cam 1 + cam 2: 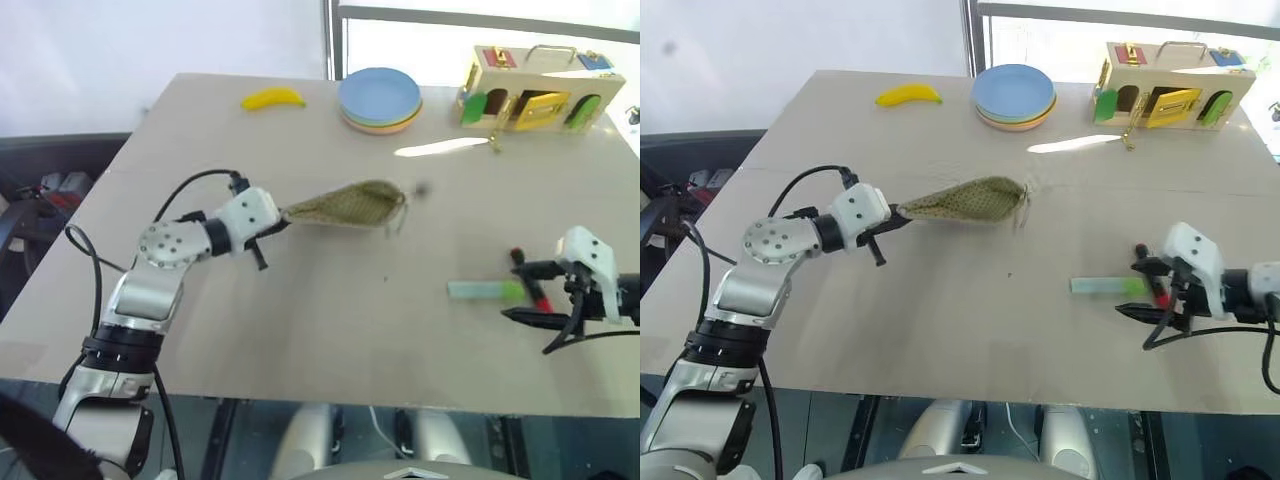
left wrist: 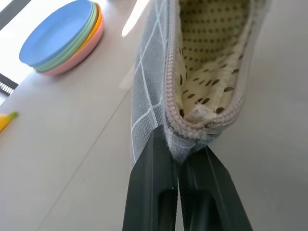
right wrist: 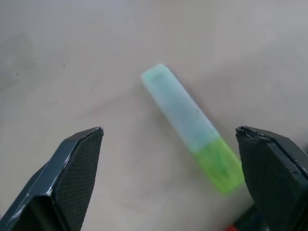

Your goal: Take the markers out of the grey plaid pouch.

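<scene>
The left claw (image 1: pixel 283 217) pinches one end of the pouch (image 1: pixel 345 205) and holds it out sideways, its spotted lining showing; beyond the pouch lie a banana (image 1: pixel 273 97), a stack of plates (image 1: pixel 380 98) and a wooden latch box (image 1: pixel 538 88) at the far edge of the table (image 1: pixel 330 320). The right claw (image 1: pixel 522 291) stands wide open, well apart from the left. Just before its fingers lie the green highlighter (image 1: pixel 486 290) and the black marker (image 1: pixel 530 279) with a red end.

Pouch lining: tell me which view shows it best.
The left wrist view: the grey plaid pouch gapes open, baring its yellowish dotted lining, with the left pincer shut on its end. Both eye views show the pouch from afar, held above the table, lining just visible.
</scene>
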`<move>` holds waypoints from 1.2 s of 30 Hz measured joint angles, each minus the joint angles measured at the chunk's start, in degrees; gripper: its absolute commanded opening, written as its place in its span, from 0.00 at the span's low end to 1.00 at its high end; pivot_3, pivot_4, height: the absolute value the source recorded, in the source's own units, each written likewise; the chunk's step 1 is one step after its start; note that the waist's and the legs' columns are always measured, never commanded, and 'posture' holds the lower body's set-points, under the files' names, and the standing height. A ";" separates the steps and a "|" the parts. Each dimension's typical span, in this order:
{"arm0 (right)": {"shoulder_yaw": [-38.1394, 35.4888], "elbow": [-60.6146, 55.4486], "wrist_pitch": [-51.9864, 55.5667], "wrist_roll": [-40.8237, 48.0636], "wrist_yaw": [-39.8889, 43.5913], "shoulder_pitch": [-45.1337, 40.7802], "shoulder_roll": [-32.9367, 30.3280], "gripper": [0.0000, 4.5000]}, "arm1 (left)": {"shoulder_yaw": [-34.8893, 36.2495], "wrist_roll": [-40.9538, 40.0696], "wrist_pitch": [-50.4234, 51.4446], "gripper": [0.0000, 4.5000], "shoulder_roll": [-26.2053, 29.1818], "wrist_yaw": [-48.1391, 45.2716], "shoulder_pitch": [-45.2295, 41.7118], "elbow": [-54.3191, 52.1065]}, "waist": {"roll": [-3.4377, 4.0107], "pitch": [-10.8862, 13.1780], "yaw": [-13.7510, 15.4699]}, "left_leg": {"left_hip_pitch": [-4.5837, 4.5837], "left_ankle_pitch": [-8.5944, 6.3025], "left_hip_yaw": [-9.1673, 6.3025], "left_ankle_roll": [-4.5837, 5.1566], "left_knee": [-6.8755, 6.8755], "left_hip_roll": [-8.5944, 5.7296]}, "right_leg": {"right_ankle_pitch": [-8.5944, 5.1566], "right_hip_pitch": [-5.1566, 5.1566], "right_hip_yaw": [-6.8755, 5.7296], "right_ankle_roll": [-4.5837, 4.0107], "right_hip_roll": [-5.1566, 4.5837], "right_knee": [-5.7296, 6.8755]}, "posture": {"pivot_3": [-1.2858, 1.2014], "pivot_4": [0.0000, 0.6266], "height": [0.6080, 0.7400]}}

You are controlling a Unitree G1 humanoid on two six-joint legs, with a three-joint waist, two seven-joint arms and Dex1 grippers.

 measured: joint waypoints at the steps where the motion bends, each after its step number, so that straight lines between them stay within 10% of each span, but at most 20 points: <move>1: -0.79 -0.47 0.77 1.12 -0.51 0.14 0.61 1.00 | 0.36 0.99 -0.60 0.00 0.01 1.11 0.30 0.23 | -0.02 0.01 -0.06 | 0.02 0.00 0.00 0.00 0.00 0.01 | 0.00 0.00 0.00 0.00 0.01 0.04 | 0.52 0.24 1.00; 4: -1.97 -1.44 2.34 2.92 -1.62 1.33 1.36 1.00 | 0.47 3.31 -2.25 0.00 0.36 3.15 1.90 0.24 | -0.02 0.01 -0.18 | 0.04 0.00 0.01 0.00 0.00 0.03 | 0.00 0.00 0.02 0.00 0.01 0.07 | 0.52 0.24 1.00; 8: -5.87 -3.19 5.33 6.40 -2.51 4.92 1.83 1.00 | 1.34 5.48 -2.74 0.36 0.46 5.83 6.43 -0.79 | -0.05 0.03 -0.10 | 0.02 -0.01 0.00 0.02 -0.01 0.03 | 0.00 -0.01 0.01 0.00 -0.02 0.06 | 0.52 0.24 1.00; 23: -18.74 -0.66 -10.35 7.71 0.83 24.15 14.66 1.00 | 24.13 -29.07 32.26 0.36 -3.91 5.54 30.16 -22.69 | -0.11 0.03 -0.64 | 0.10 -0.03 0.06 0.01 -0.05 0.13 | -0.04 0.00 0.14 0.01 -0.02 0.04 | 0.52 0.24 1.00; 36: -19.78 12.21 -25.23 4.23 6.38 25.11 14.79 1.00 | 25.49 -29.46 27.53 0.36 -4.36 1.73 46.42 -29.77 | -0.07 0.00 -0.04 | 0.28 0.00 0.06 0.09 -0.03 0.14 | -0.13 0.14 0.05 -0.35 -0.14 0.11 | 0.52 0.24 1.00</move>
